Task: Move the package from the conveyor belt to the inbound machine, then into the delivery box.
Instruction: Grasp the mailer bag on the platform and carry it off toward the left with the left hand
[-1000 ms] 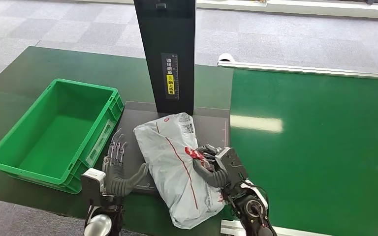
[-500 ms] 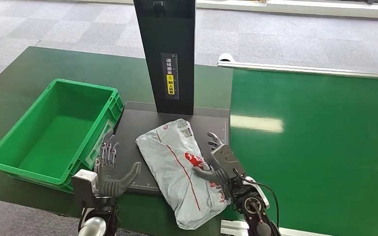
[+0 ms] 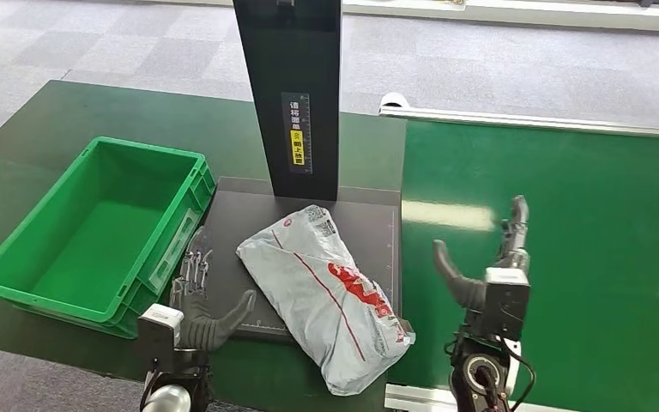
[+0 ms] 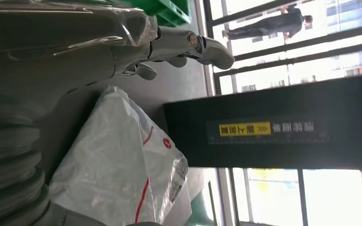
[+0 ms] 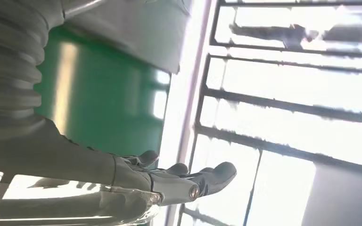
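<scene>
1. Lying diagonally on the black platform (image 3: 249, 206) of the inbound machine, the grey package (image 3: 322, 287) with its red stripe and red logo rests free of both my hands; its near end hangs over the platform's front edge.
2. My left hand (image 3: 196, 302) hovers just beside the package's left side, palm up on edge, fingers spread and straight, thumb pointing toward the bag. It holds nothing and does not touch the bag.
3. My right hand (image 3: 491, 268) stands upright above the green conveyor belt (image 3: 566, 223), well to the right of the package, fingers extended upward and thumb splayed out toward the bag. It is empty too.
4. From my left wrist, I see the package (image 4: 122, 174) close by, its crinkled plastic and printed label facing the machine's black upright column (image 4: 273, 127), which carries a yellow and white label.
5. From my right wrist, I see my fingers (image 5: 207, 176) stretched out with nothing between them, the green belt surface (image 5: 99, 94) behind.
6. The green delivery box (image 3: 94, 227) sits to the left of the platform, touching or nearly touching its edge, on the dark green table (image 3: 69, 112).
7. The machine's column (image 3: 296, 94) rises from the far edge of the platform, just behind the far end of the package.
</scene>
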